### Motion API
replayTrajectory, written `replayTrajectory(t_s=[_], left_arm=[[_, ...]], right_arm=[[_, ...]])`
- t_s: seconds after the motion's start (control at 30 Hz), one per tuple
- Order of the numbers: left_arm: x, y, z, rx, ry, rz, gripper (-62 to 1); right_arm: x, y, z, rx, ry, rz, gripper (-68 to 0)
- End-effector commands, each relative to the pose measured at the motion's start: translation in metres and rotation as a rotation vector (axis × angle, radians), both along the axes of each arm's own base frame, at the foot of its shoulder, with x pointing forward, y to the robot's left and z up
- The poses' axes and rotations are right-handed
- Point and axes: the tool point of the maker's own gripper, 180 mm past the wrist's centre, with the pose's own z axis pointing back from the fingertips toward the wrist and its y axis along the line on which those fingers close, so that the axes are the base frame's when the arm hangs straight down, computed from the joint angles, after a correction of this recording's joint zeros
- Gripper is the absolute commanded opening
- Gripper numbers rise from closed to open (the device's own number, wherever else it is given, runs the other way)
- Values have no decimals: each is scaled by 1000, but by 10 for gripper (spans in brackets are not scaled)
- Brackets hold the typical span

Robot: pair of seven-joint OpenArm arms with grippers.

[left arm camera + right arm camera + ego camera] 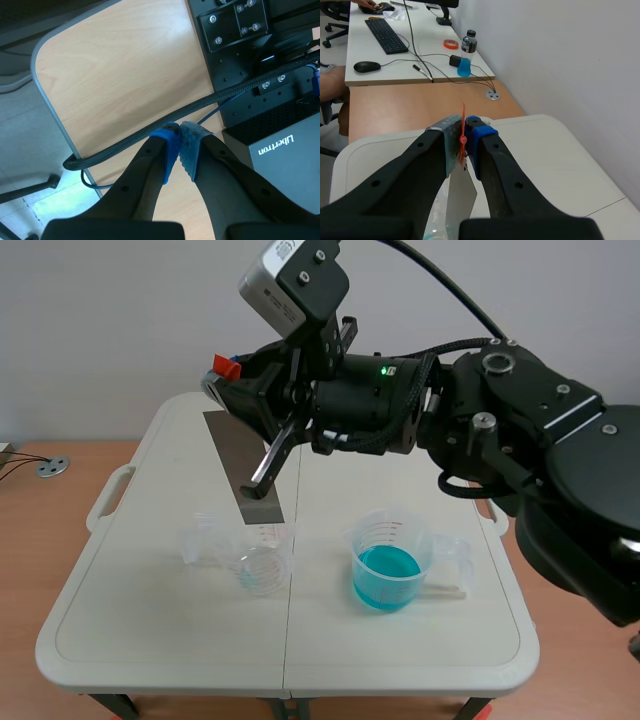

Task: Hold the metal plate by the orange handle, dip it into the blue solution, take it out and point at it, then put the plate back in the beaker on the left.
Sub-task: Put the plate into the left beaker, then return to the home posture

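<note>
- While the plate [245, 465] is held up by its orange handle [228, 366], no dip can be confirmed. The blue liquid [385, 568] lies level, and wet marks on the metal can't be made out.
- Right gripper [228, 382] is clamped on the handle, w/ the thin orange tab pinched edge-on between the pads [480, 134]. Left gripper [179, 134] is closed on nothing, pads touching, away from the tabletop [150, 640].
- Plate is hung tilted over the tabletop's left half, lower end approx. at the rim of the empty beaker [245, 558]. Whether it is inside can't be told.
- Judged: either only the pick-up is done, or the return is nearly finished. It isn't decidable here.
- Materials: plate is thin, flat, dull grey sheet metal, rectangular. Both beakers are clear plastic w/ printed scale lines and side handles. The full beaker [400, 535] is set on the right half, nearer the front edge. Tabletop is matt off-white w/ rounded corners.
</note>
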Motion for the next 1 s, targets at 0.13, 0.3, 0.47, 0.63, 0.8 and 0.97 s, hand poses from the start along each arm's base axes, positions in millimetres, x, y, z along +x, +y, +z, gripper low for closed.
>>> replayTrajectory(t_s=[0.13,0.3,0.47,0.63,0.8,0.97], left_arm=[[0,2,3,-2,-4,-1,-582],[3,2,2,0,-10,-6,-582],[1,4,-2,14,11,-14,-582],[1,5,-2,14,13,-13,-582],[0,5,-2,14,14,-13,-582],[0,5,-2,14,14,-13,-582]], right_arm=[[-4,-3,-2,35,23,-13,-662],[-2,-6,-18,33,60,-26,-662],[2,-8,-39,26,102,-42,-662],[5,-12,-53,33,136,-56,-662],[6,-14,-57,34,144,-62,-662],[11,-16,-56,35,133,-93,-662]])
